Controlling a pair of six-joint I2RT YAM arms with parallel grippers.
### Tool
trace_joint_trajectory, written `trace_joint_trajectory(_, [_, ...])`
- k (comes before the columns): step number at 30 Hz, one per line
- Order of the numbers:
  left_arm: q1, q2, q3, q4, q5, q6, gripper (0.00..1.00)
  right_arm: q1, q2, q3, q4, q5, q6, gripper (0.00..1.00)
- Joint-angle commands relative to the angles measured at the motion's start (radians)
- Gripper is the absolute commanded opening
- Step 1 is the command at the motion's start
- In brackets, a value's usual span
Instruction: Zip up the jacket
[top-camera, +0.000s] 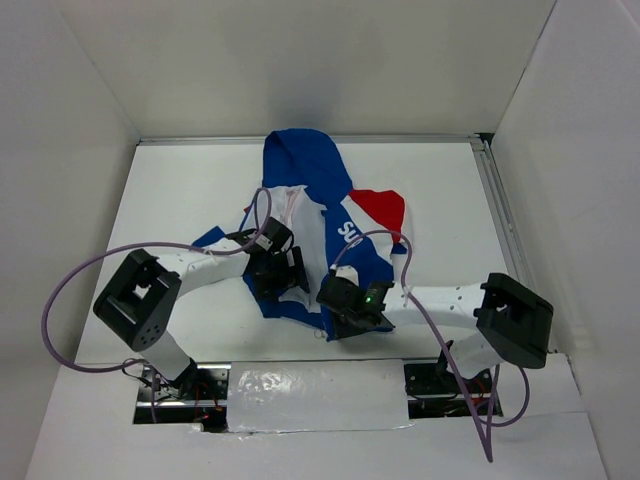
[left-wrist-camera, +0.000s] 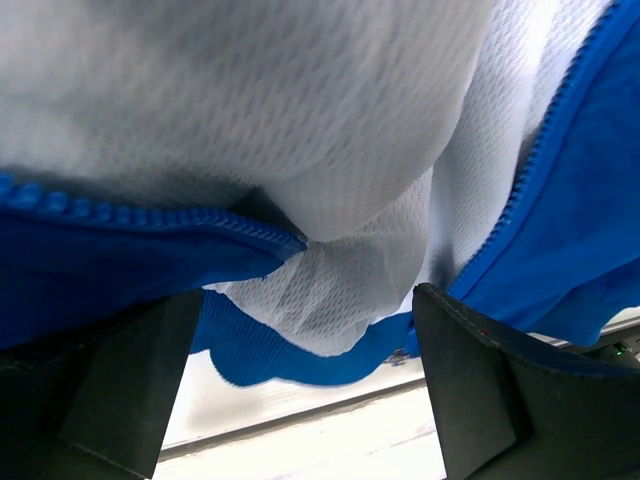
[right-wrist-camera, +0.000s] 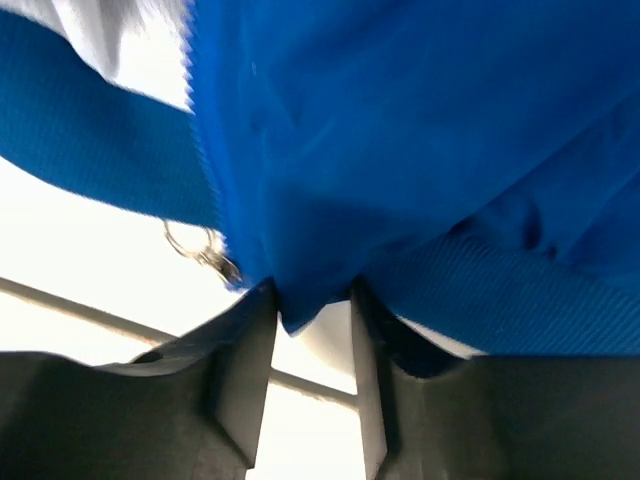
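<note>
The royal-blue jacket (top-camera: 320, 200) lies crumpled on the table, hood at the far end and a red panel (top-camera: 380, 207) on its right. My left gripper (top-camera: 283, 272) sits on its near left part. In the left wrist view the left gripper (left-wrist-camera: 305, 300) is wide open, with white mesh lining (left-wrist-camera: 330, 270) and a blue zipper edge (left-wrist-camera: 150, 215) just above the fingers. My right gripper (top-camera: 340, 300) is at the near hem. In the right wrist view the right gripper (right-wrist-camera: 308, 292) is opening around blue fabric (right-wrist-camera: 400, 150), with a metal zipper-pull ring (right-wrist-camera: 203, 250) just to its left.
White walls enclose the white table (top-camera: 190, 200). A metal rail (top-camera: 500, 220) runs along the table's right edge. Purple cables (top-camera: 70, 280) loop from both arms. A taped strip (top-camera: 300, 395) covers the near edge between the arm bases.
</note>
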Motion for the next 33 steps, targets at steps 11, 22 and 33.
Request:
trace_joint_trajectory(11, [0.002, 0.073, 0.020, 0.040, 0.004, 0.003, 0.99, 0.045, -0.170, 0.030, -0.092, 0.083, 0.147, 0.75])
trace_joint_trajectory(22, [-0.008, -0.002, -0.050, 0.058, 0.005, -0.022, 0.99, 0.049, 0.039, 0.144, -0.142, 0.148, 0.250, 0.76])
trace_joint_trajectory(33, [-0.008, 0.001, -0.027, 0.041, -0.024, -0.025, 0.99, 0.034, 0.251, 0.191, -0.184, 0.143, 0.265, 0.73])
